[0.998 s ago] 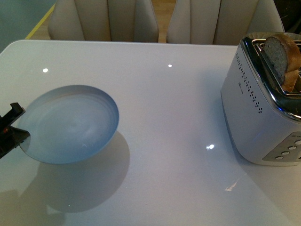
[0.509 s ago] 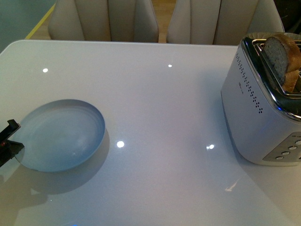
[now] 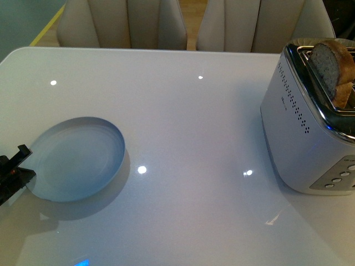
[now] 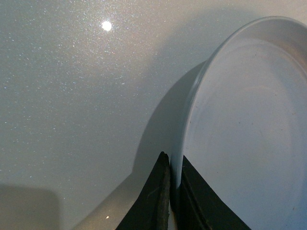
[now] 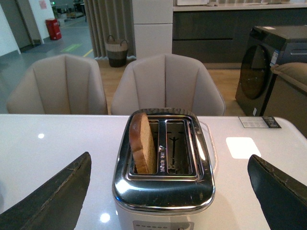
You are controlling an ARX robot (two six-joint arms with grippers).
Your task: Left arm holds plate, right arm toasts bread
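The pale blue-grey plate (image 3: 75, 160) is at the table's left side, low over its own shadow, and it is empty. My left gripper (image 3: 16, 166) is shut on the plate's left rim. In the left wrist view the two black fingers pinch the plate (image 4: 240, 134) at the left gripper (image 4: 171, 160). The bread (image 3: 327, 64) stands upright in one slot of the silver toaster (image 3: 305, 133) at the right. In the right wrist view the right gripper (image 5: 169, 158) is open wide, both fingers apart on either side of the toaster (image 5: 163, 187), short of the bread (image 5: 142, 143).
Two beige chairs (image 3: 183, 22) stand behind the white table's far edge (image 3: 138, 50). The toaster's second slot (image 5: 178, 146) has nothing in it. Button controls (image 3: 338, 177) sit on the toaster's near end. The right arm is out of the front view.
The plate has come down and to the left from a raised, tilted pose to lie lower and flatter. Over the last half second it barely moved. Toaster and bread are unchanged.
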